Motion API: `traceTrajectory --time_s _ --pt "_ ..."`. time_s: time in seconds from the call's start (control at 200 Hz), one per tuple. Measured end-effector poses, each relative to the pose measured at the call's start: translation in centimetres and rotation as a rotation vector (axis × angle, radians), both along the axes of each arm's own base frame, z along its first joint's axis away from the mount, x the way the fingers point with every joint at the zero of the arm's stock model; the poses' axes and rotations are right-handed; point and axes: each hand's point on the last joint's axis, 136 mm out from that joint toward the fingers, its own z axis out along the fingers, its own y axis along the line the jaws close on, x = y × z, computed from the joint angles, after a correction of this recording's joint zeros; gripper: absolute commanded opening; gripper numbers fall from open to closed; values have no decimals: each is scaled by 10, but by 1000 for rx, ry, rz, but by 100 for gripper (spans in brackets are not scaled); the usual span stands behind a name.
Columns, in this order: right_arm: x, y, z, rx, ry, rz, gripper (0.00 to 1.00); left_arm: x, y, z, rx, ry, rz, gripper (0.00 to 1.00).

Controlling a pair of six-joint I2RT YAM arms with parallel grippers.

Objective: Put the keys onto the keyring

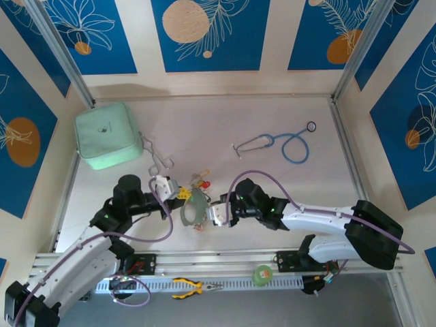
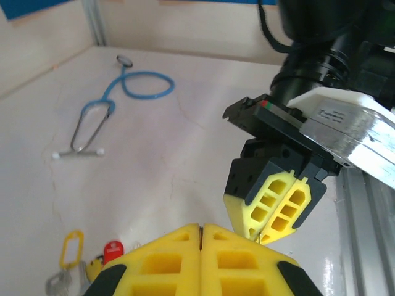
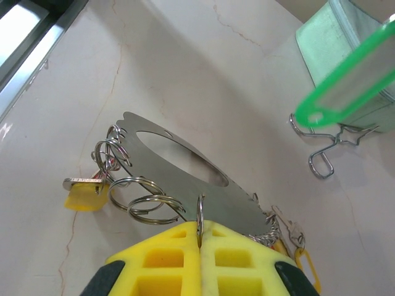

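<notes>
White tabletop, blue walls | left gripper (image 2: 201,228) pinched shut, hold unclear | right gripper (image 3: 199,227) clamped on split ring (image 3: 199,208) | keys (image 3: 81,183) likely light, stiff, slick: grab by tags

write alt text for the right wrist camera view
A yellow gripper, shut, pinches a thin metal ring at the edge of a flat silver plate with an oval hole, over a pale table. More rings and a yellow tag cluster at the plate's left end; a blurred green tag and forceps are at the right.
</notes>
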Motion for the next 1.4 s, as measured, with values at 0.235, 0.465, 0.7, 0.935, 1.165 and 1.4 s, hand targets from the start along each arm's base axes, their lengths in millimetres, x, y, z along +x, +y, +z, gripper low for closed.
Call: traceTrajectory --time_s 0.235,0.465,0.7,0.935,1.165,1.4 --pt "0 3 6 19 10 7 0 -2 -11 0 -3 -93 -95 0" --pt "3 6 10 33 8 1 0 -8 -13 -2 2 -115 -142 0" --pt "0 7 12 48 21 24 0 -18 -10 -14 76 -205 -198 0" --pt "-3 7 13 57 35 43 0 -17 -11 -26 180 -421 -268 0" --pt "-3 8 17 66 52 62 0 -18 -13 -36 228 -518 -329 0" --pt "-3 11 23 81 63 86 0 -23 -16 -39 250 -567 -375 0"
